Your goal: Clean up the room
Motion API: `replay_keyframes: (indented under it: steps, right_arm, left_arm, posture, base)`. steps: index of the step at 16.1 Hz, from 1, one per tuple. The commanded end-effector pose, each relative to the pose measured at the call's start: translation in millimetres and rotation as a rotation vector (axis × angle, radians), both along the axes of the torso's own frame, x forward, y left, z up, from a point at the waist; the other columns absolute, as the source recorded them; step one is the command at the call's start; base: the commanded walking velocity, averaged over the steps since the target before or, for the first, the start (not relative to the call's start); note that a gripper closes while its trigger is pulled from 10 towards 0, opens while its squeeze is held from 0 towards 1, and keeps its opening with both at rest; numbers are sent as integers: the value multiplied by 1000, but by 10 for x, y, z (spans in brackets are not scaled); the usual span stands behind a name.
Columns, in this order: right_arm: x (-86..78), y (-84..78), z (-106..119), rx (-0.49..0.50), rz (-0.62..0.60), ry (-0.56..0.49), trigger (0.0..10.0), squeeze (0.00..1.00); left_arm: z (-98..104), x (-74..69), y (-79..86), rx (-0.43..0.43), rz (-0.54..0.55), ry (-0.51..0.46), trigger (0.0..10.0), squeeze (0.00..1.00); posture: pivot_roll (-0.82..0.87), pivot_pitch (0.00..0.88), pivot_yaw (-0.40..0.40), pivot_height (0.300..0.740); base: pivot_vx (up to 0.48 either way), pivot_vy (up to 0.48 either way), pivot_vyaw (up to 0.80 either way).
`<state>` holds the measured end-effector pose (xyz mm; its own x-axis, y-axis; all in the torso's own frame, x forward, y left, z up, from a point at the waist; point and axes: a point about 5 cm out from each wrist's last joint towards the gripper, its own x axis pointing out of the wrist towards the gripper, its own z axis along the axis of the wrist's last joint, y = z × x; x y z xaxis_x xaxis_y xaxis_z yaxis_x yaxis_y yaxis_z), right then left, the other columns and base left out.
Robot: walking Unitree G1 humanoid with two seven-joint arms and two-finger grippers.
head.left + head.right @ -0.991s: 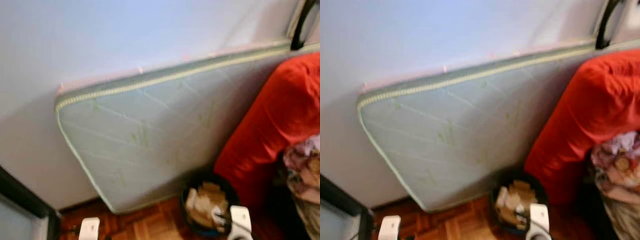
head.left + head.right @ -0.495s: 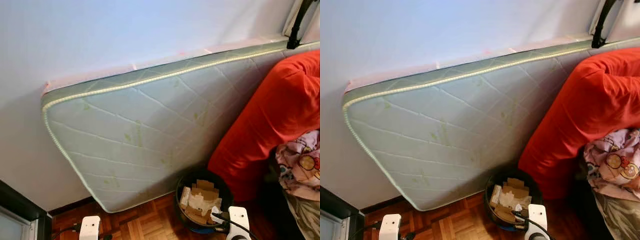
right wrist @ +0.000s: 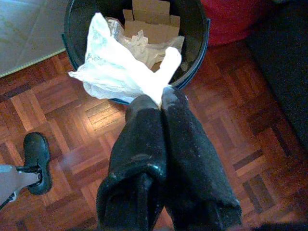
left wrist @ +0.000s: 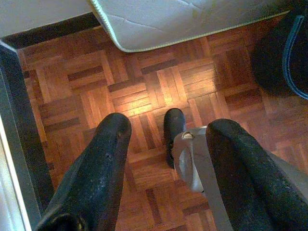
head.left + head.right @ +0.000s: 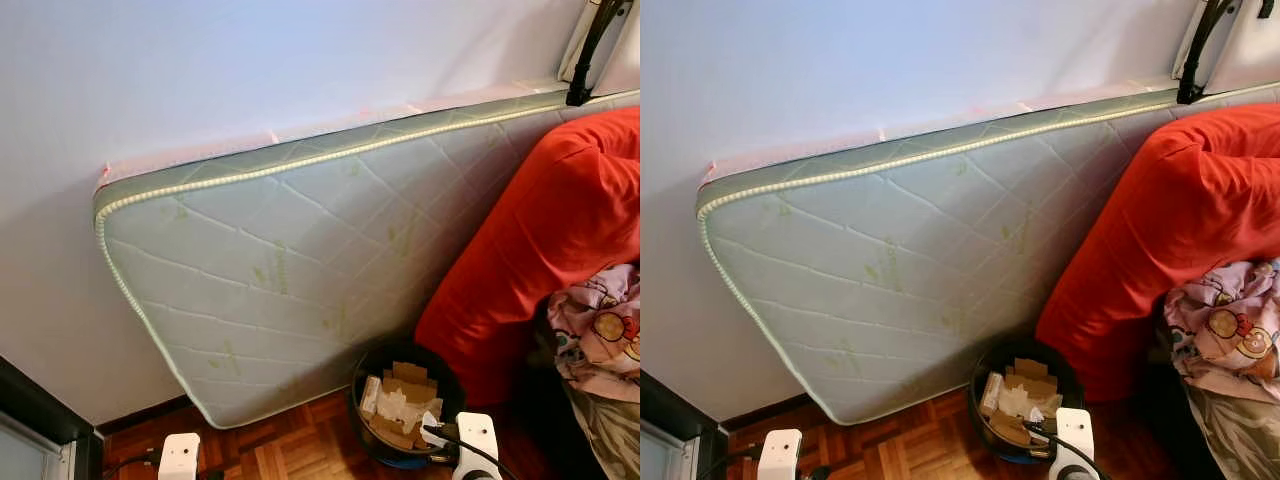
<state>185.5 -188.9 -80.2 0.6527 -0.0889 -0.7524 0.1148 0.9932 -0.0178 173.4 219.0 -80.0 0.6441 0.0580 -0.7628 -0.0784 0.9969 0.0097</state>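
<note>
My right gripper [image 3: 161, 96] has its two black fingers pressed tight together on a crumpled white paper tissue [image 3: 122, 70]. The tissue hangs over the near rim of a round black trash bin [image 3: 197, 53]. The bin sits on the wood parquet floor [image 4: 144, 96] and has flat bits of cardboard [image 5: 405, 385] and more crumpled paper in it.

My left gripper [image 4: 166, 159] hangs over the bare floor with its fingers spread wide, holding nothing. Under it I see one of my black feet [image 4: 173, 130].

A pale green quilted mattress [image 5: 290, 270] leans on its side against the white wall [image 5: 200, 70], just behind the bin. A big red cushion [image 5: 545, 240] leans on the mattress and stands right beside the bin. A pink cloth with cartoon pictures [image 5: 600, 325] lies by the cushion. A dark frame [image 5: 40, 415] stands at the far left. I can't read any words anywhere.
</note>
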Motion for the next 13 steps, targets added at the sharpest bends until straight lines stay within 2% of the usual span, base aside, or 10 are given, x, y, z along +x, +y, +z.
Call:
replay_keyframes:
  steps: [1, 13]
  right_arm:
    - [44, 6, 20, 0, 1, -9, 10000, 0]
    - [116, 46, 56, 11, 12, -38, 10000, 0]
  left_arm:
    - [-18, -36, 3, -3, 3, 14, 10000, 0]
    - [-19, -37, 0, -4, 5, 14, 10000, 0]
  posture:
    - [55, 0, 0, 740]
    - [56, 8, -4, 740]
  base:
    - [251, 0, 0]
    - [269, 0, 0]
